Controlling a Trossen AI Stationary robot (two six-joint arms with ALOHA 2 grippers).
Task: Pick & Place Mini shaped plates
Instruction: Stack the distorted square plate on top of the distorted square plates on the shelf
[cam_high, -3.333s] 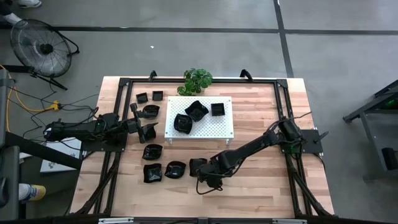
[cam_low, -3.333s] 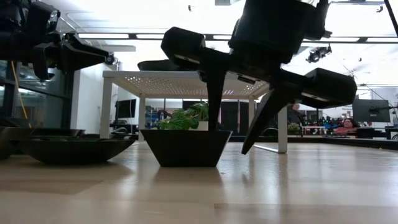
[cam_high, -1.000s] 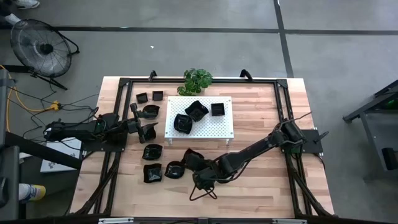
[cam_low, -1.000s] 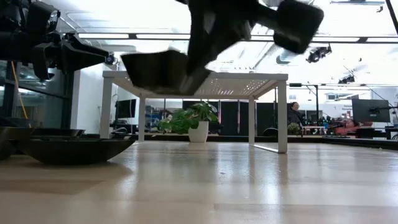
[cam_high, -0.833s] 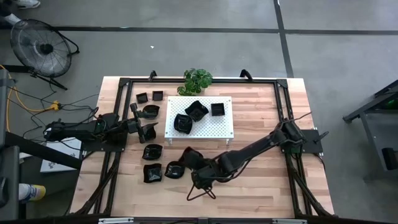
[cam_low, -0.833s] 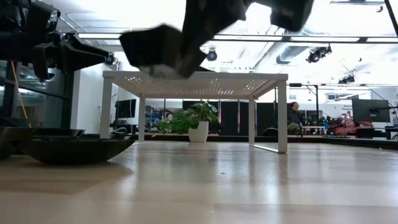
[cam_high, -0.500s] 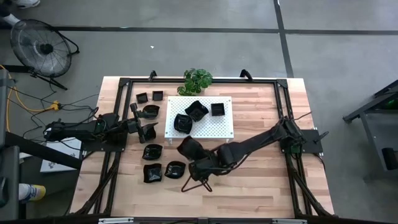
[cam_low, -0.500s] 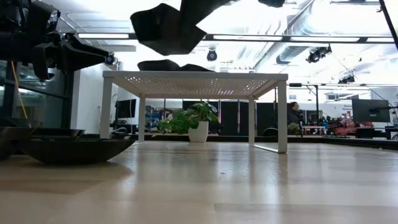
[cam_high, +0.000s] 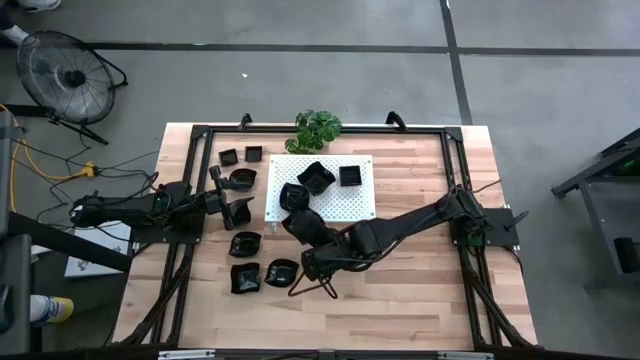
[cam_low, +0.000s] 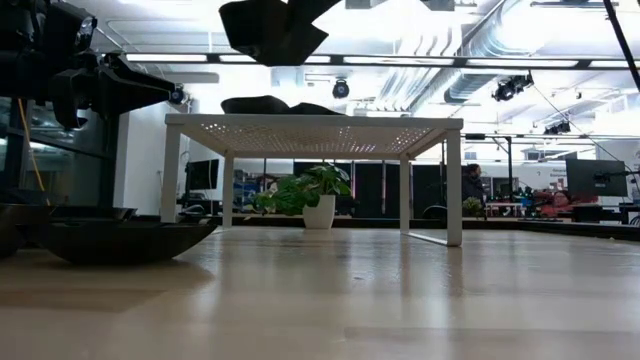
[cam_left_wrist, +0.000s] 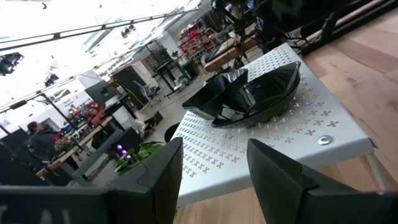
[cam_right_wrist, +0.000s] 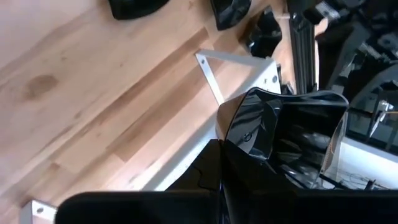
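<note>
Black glossy plate is pinched tight in the right pincer, held high, probably to clear the white perforated board. Left pincer waits beside the board, fingers spread and empty.

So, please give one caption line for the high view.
Right gripper carries a black plate toward the white board; left gripper waits.

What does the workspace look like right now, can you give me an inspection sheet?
Surface: wooden table with a white perforated board standing on legs.
Job's things: black plates; three on the board, others on the table.
Clutter: potted plant.
Grippers: right gripper shut on a wavy black plate, raised at the board's near-left corner; left gripper open, empty, left of the board.
Cables: yellow cable on the floor.
Surroundings: fan.
</note>
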